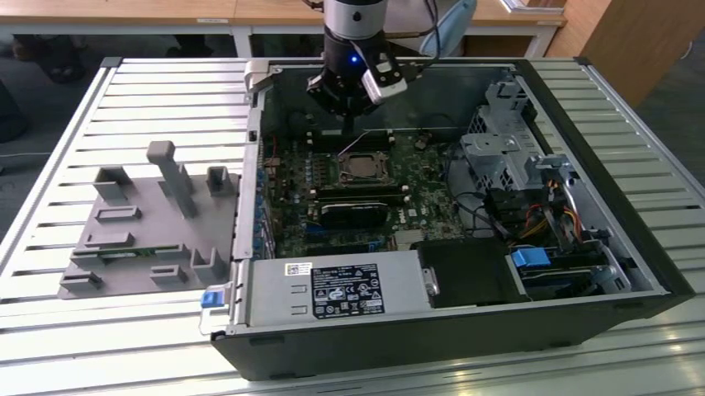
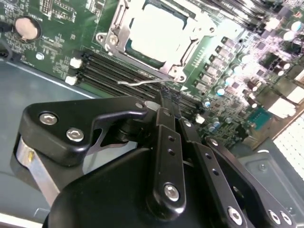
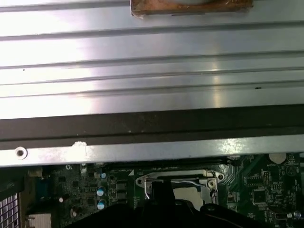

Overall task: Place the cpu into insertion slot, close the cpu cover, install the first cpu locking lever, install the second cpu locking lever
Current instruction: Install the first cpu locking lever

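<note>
The cpu point(image 2: 154, 31), with its pale silver top, lies in the insertion slot point(image 2: 190, 45) on the green board. The cpu cover point(image 2: 112, 34), a silver frame, lies flat around it. In the exterior view the cpu point(image 1: 361, 169) sits mid-board inside the open case. A thin wire locking lever point(image 2: 137, 81) stands free along the cover's edge, above the memory slots. My gripper point(image 2: 166, 95) hangs just beside the socket, its black fingers point(image 2: 164, 118) pressed together and their tips beside the lever, short of its free end. In the exterior view the gripper point(image 1: 350, 124) is just behind the socket.
Black memory sticks point(image 1: 352, 198) lie in front of the socket, and a labelled power supply box point(image 1: 330, 289) sits at the case front. A drive cage point(image 1: 507, 148) with cables is at the exterior view's right. A grey fixture plate point(image 1: 144, 223) lies on the slatted table at the exterior view's left.
</note>
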You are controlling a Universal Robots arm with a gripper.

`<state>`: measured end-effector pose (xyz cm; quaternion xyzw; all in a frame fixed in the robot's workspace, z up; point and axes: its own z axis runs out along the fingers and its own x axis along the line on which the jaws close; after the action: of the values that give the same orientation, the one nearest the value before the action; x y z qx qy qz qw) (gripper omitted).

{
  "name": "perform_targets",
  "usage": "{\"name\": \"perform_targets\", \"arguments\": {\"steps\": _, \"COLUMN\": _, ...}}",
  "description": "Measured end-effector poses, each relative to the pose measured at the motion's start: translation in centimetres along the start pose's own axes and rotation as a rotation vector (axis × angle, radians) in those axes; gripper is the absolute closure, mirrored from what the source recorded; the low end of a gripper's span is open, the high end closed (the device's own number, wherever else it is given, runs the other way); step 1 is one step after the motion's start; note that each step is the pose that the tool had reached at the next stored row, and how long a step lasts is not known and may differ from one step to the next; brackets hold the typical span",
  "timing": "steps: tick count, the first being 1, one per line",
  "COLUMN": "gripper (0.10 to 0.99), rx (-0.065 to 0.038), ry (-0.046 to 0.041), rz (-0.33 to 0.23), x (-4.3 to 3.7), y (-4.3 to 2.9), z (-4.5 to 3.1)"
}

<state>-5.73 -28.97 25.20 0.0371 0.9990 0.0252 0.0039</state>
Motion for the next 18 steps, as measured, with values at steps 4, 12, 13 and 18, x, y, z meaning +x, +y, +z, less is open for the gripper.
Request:
{"name": "perform_targets", "arguments": {"steps": 4, "gripper": 0.980, "rx": -0.041, "ry": 0.0023, "rz": -0.002, "x": 0.00, "y": 0.00, "z": 0.11}}
{"name": "perform_targets", "arguments": {"steps": 12, "gripper": 0.980, "rx": -0.041, "ry": 0.0026, "rz": -0.070, "x": -0.13, "y": -0.01, "z": 0.49}}
{"name": "perform_targets", "arguments": {"steps": 13, "gripper": 0.980, "rx": -0.041, "ry": 0.0029, "rz": -0.072, "x": -0.21, "y": 0.00, "z": 0.53}}
{"name": "perform_targets", "arguments": {"steps": 18, "gripper": 0.980, "rx": -0.041, "ry": 0.0029, "rz": -0.073, "x": -0.60, "y": 0.02, "z": 0.73}}
